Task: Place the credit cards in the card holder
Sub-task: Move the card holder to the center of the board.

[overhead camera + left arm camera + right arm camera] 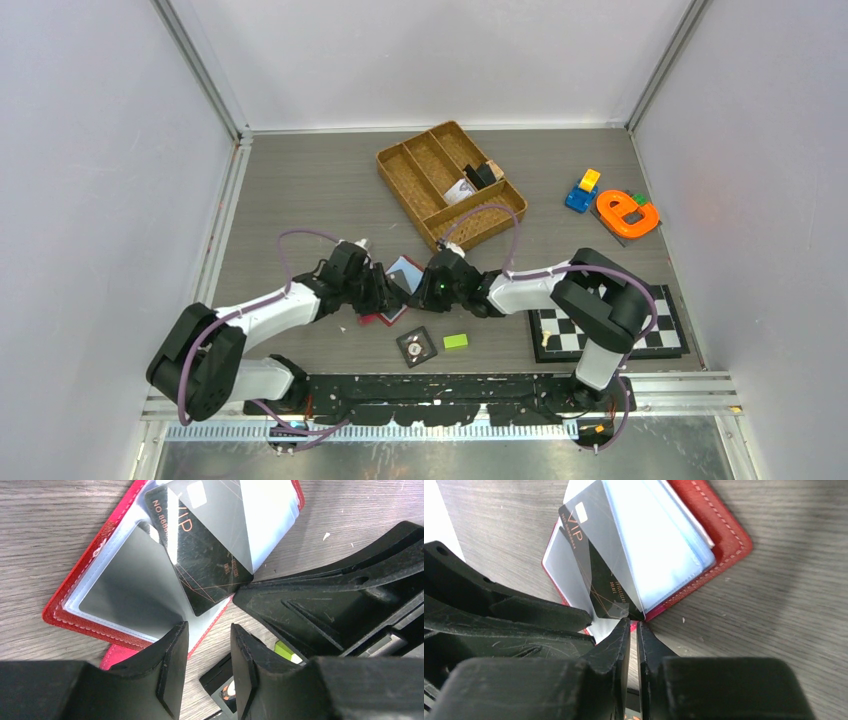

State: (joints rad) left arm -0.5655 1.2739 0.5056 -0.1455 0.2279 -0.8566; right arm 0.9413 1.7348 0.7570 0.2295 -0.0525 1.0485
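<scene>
The red card holder (391, 314) lies open on the table between my two grippers, its clear pockets fanned up (75, 615) (724, 535). A black credit card (210, 565) (599, 580) marked VIP sits partway in one clear sleeve, its lower corner sticking out. My right gripper (634, 630) (425, 290) has its fingers nearly together, with only a slit between them, and the tips meet that corner. My left gripper (210, 645) (388, 292) stands open at the holder's near edge with nothing between its fingers; one finger (172, 655) overlaps the edge.
A woven divided tray (450, 185) stands behind the holder. A black tile with a dial (416, 346) and a green block (456, 341) lie just in front. A chessboard (610, 325) lies at the right; an orange toy (627, 213) and a blue-yellow one (583, 190) sit further back.
</scene>
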